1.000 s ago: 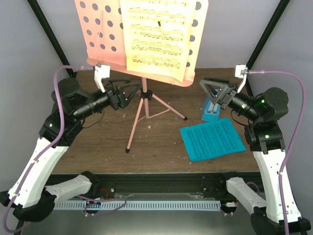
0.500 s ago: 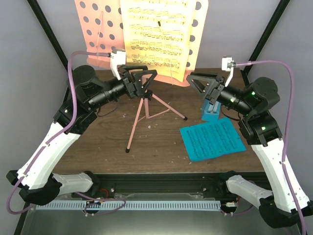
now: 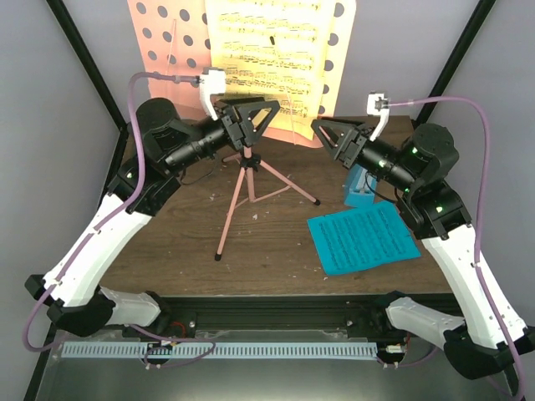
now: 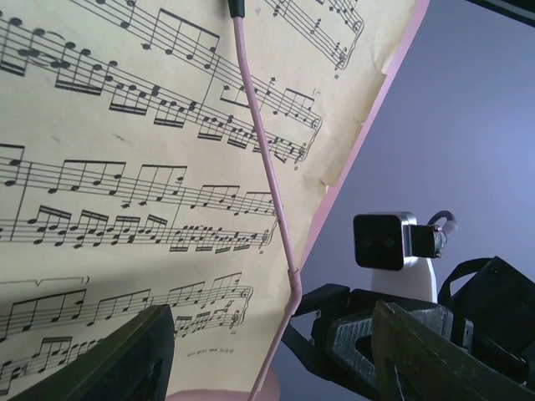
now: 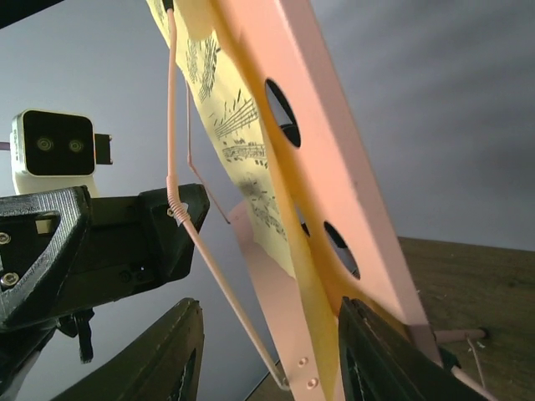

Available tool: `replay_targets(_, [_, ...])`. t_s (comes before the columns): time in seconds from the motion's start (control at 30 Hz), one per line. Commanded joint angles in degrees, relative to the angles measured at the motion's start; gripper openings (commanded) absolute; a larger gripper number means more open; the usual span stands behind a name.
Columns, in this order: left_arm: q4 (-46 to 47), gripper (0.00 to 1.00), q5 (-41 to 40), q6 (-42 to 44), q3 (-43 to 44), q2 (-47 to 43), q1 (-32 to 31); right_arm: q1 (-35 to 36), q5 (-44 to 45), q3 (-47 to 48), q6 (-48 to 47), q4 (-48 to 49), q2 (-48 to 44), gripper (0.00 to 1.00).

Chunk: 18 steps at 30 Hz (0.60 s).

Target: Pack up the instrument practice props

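Note:
The salmon-pink music stand (image 3: pixel 167 50) stands at the back on its tripod (image 3: pixel 242 188). A yellow music sheet (image 3: pixel 263 50) rests on its hole-punched desk behind a pink wire retainer (image 4: pixel 267 167). A blue music sheet (image 3: pixel 364 238) lies flat at the right, and the blue metronome (image 3: pixel 361 190) stands just behind it. My left gripper (image 3: pixel 257 119) is open at the sheet's lower edge; the sheet (image 4: pixel 125 167) fills its wrist view. My right gripper (image 3: pixel 328 134) is open at the desk's lower right corner (image 5: pixel 334 175), with the yellow sheet's edge (image 5: pixel 242 134) between its jaws.
The black frame poles (image 3: pixel 79 58) rise at both back corners. The two grippers face each other closely in front of the desk's lower part; the left gripper shows in the right wrist view (image 5: pixel 84 242). Small white crumbs (image 3: pixel 251 209) lie near the tripod.
Both arms have swung inward, the left one also rising, from beside the tripod and the metronome to the lower edge of the stand's desk. Both stay open.

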Motion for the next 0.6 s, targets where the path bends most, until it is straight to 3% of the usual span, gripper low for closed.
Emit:
replay_targets(0.0, [2.5,0.66,0.6,-1.7,2.6,1.7,-0.3,0.7,2.9,3.7,-1.7,0.7,0.8,0.45])
replay_targets(0.57, [4.3,0.52,2.5,-2.9,9.2,7.9,-1.0,0.9,5.7,9.5,-3.7,2.8,6.3,0.38])
